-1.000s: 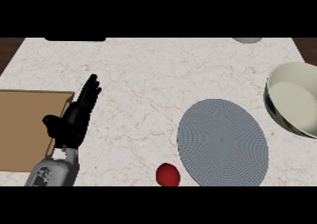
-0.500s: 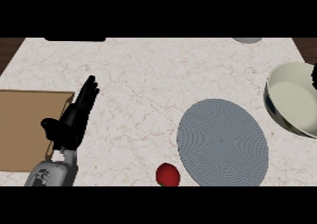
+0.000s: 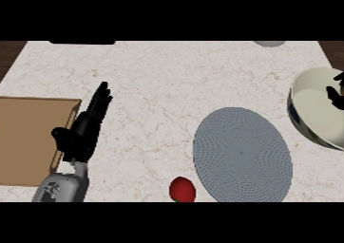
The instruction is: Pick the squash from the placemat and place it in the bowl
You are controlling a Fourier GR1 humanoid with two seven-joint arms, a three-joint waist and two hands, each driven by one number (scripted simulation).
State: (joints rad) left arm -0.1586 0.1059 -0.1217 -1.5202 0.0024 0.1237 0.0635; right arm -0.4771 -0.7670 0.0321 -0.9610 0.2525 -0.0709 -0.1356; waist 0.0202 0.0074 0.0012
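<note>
A pale marble counter point(image 3: 167, 85) is seen bearing a grey placemat point(image 3: 241, 154) and, at the right edge, a cream bowl point(image 3: 319, 111). The left hand point(image 3: 83, 130) is held flat with straight fingers beside a wooden board point(image 3: 24, 140). Only part of the right hand point(image 3: 341, 92) is seen over the bowl, so its state cannot be told, but part of the squash shows between its fingers; a red fruit point(image 3: 182, 189) lies just left of the placemat.

A grey left forearm point(image 3: 61, 188) with faint, perhaps printed, dark markings ends in a black hand point(image 3: 82, 134).

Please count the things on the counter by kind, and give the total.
Placemat, grey, round: 1
Bowl, cream: 1
Wooden board: 1
Red object: 1
Small grey object at far edge: 1
Dark object at far edge: 1
Total: 6
</note>
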